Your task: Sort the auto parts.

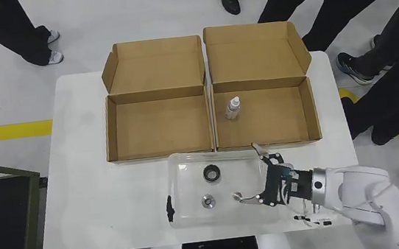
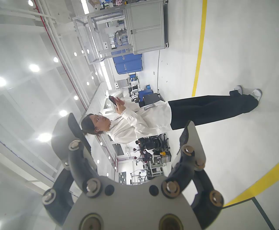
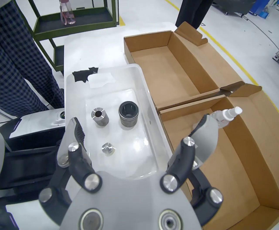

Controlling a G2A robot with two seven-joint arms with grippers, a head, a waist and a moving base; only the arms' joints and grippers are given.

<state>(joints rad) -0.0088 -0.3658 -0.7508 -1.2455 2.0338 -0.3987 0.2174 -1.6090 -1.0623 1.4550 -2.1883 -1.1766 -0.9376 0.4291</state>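
right gripper spread wide, gripping nothing, over the right end of a clear rectangular plastic tray on the white table. in the tray, none touching: dark ringed steel cylinder, grey metal cylinder with a bored hole, small silver slotted piece. behind the tray, left brown cardboard box beside right brown cardboard box, white plastic spray bottle inside the right. left gripper likewise spread and empty, aimed off into the room.

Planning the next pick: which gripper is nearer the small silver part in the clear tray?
Right. The right gripper hangs over the clear tray, the small silver part just ahead of its open jaws. The left gripper aims away, out into the room.
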